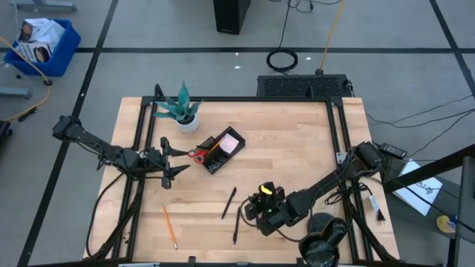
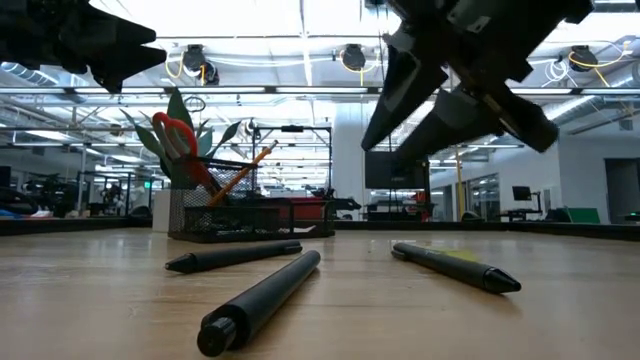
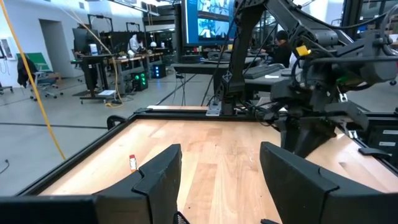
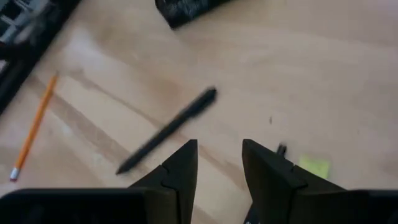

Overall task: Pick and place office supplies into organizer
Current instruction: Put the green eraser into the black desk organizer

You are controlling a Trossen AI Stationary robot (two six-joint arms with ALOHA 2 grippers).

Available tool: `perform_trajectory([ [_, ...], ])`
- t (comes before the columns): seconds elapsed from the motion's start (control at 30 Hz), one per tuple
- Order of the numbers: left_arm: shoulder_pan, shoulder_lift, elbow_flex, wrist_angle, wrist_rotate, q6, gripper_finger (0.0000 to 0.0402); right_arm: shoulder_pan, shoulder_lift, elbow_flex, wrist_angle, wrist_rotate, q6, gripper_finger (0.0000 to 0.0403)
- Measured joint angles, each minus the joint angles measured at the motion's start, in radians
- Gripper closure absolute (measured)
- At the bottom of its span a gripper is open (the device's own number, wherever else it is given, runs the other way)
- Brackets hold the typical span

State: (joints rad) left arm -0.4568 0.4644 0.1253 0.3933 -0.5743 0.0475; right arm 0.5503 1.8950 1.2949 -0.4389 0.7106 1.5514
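The right gripper (image 1: 254, 210) hangs over the table's front half, fingers a little apart and holding nothing, just above a black pen (image 1: 228, 202). Farther back, the left gripper (image 1: 177, 159) waits half open and empty beside the organizer (image 1: 220, 152), which holds the red scissors (image 1: 197, 154) and pink pad (image 1: 230, 142).

Bright, even light falls from ceiling lamps (image 2: 345, 55) (they flare at twelve o'clock in the low view), leaving soft shadows on the table (image 1: 297, 148); the nearest pen (image 2: 260, 300) is defocused, and the right wrist view is motion-blurred throughout
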Motion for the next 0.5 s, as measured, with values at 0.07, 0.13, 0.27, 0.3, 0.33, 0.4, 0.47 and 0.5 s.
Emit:
perform_trajectory([
  [0.07, 0.000, 0.000, 0.000, 0.000, 0.000, 0.000, 0.0178, 0.010, 0.003, 0.000, 0.011, -0.015, -0.034, 0.0282],
  [0.13, 0.000, 0.000, 0.000, 0.000, 0.000, 0.000, 0.0178, 0.027, 0.002, 0.003, 0.019, -0.014, -0.065, 0.0281],
  [0.27, 0.000, 0.000, 0.000, -0.001, 0.000, 0.000, 0.0178, 0.058, 0.010, 0.005, -0.007, 0.045, -0.006, 0.0259],
  [0.3, 0.000, 0.000, 0.000, 0.000, 0.000, 0.000, 0.0178, 0.057, 0.013, 0.005, -0.023, 0.043, 0.025, 0.0248],
  [0.33, 0.000, 0.000, 0.000, 0.000, 0.000, 0.000, 0.0178, 0.054, 0.015, 0.005, -0.038, 0.027, 0.063, 0.0236],
  [0.4, 0.000, 0.000, 0.000, -0.002, 0.000, 0.000, 0.0178, 0.036, 0.026, 0.008, -0.076, -0.016, 0.130, 0.0203],
  [0.47, 0.000, 0.000, 0.000, 0.001, 0.000, 0.000, 0.0178, 0.022, 0.035, 0.021, -0.141, -0.036, 0.178, 0.0165],
  [0.5, 0.000, 0.000, 0.000, -0.001, 0.000, 0.000, 0.0178, 0.019, 0.036, 0.030, -0.169, -0.035, 0.189, 0.0146],
])
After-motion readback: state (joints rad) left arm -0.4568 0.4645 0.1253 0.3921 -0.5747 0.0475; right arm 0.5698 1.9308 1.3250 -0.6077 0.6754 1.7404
